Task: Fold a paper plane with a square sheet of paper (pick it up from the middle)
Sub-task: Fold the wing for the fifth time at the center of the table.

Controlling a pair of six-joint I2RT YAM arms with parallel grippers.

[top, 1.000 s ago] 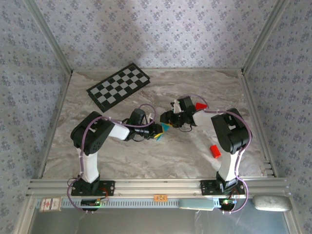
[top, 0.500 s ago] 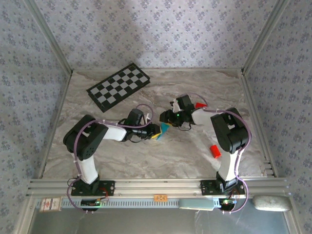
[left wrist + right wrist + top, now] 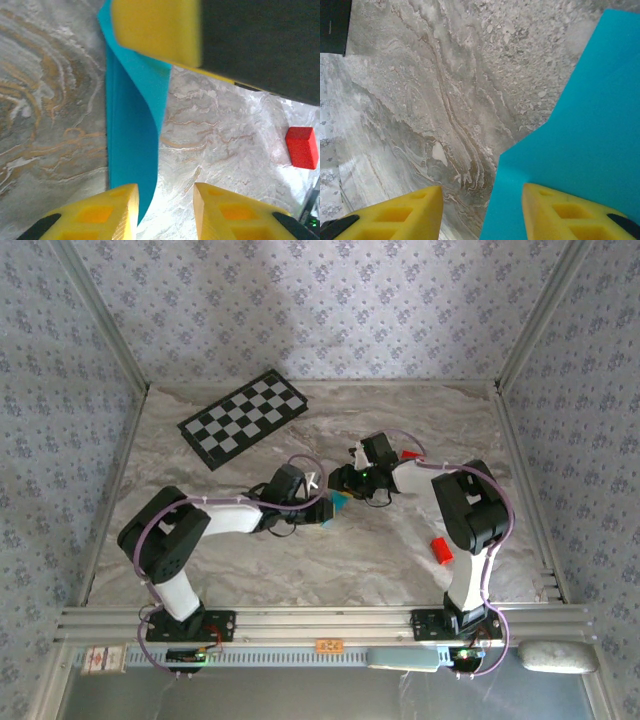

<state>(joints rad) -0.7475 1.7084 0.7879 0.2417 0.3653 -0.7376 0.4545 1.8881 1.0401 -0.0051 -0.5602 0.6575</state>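
Top external view: the paper [image 3: 339, 502] is seen as a small cyan patch near the middle of the bench [image 3: 250, 560], enclosed by the ends of both arms. From the left wrist it is shown as a narrow folded strip of at least two cyan layers, one layer bowed away from the other along a long edge. From the right wrist a broad flat cyan area with a stepped, angled outline is seen against the marbled surface. Whether the paper lies fully on the bench or is raised a little cannot be told.

A board [image 3: 245, 417] is laid at the far left, well apart from the paper. A red block [image 3: 441, 551] is set on the bench beside the right arm, and a second red block [image 3: 410, 455] lies just beyond that arm's forearm; neither is touching the paper.

The right tool [image 3: 482, 187] is spread, with bare bench shown between its yellow fingers; the paper's edge is met by one finger, and nothing is pinched. The left tool [image 3: 162, 189] is also spread: bench is seen in the gap, and the strip's near end is run down close beside one finger without being clamped. At the strip's far end a yellow finger [image 3: 155, 27] of the right tool is seen over the paper
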